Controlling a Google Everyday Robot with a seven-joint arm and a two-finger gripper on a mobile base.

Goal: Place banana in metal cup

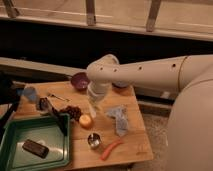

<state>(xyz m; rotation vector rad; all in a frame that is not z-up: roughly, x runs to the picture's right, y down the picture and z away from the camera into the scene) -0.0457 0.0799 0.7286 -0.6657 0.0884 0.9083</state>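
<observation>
The metal cup (pixel 93 141) is small and shiny and stands upright near the front of the wooden table (pixel 135 142). My gripper (pixel 95 109) hangs from the pale arm over the table's middle, behind and above the cup, just behind a round orange fruit (pixel 86 121). A pale slender shape hangs at the gripper. I cannot tell whether it is the banana or part of the wrist. No banana shows anywhere else on the table.
An orange-red carrot-like stick (pixel 111 149) lies right of the cup. A blue-grey cloth (pixel 119 119), a purple bowl (pixel 79 80), dark grapes (pixel 74 111) and a blue cup (pixel 30 93) are on the table. A green tray (pixel 50 127) at the front left holds a dark bar (pixel 35 148).
</observation>
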